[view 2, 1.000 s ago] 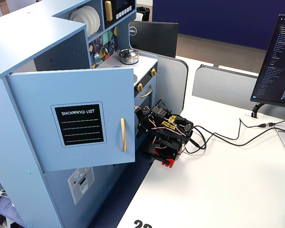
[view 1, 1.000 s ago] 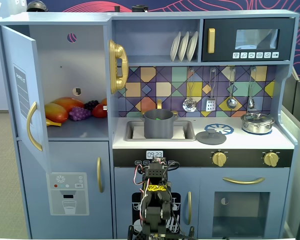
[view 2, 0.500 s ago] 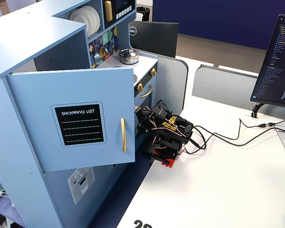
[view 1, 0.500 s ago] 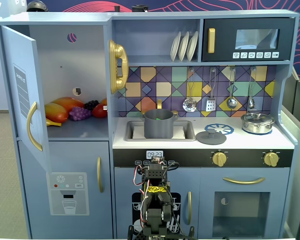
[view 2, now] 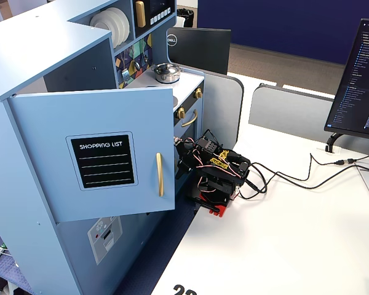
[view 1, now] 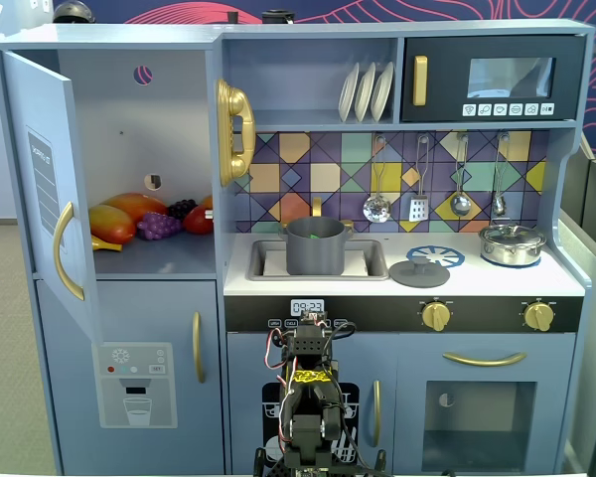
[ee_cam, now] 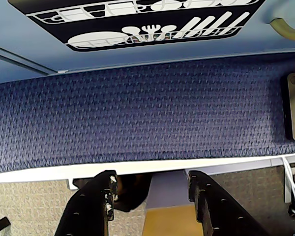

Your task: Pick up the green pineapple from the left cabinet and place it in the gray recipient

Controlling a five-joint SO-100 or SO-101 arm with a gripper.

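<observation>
Apparently finished, we see green inside the gray pot [view 1: 314, 247] in the sink, none among the left cabinet's [view 1: 139, 149] fruit, so our empty gripper [ee_cam: 150, 196], fingers apart, should just fold clear below the counter's front edge.

My arm [view 1: 311, 397] has settled a touch lower toward 6 o'clock since a second ago; since half a second ago, nothing moved.

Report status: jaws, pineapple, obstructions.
Jaws open, empty; arm folded low. Green pineapple appears inside gray pot. Cabinet door open, nothing blocking.
</observation>
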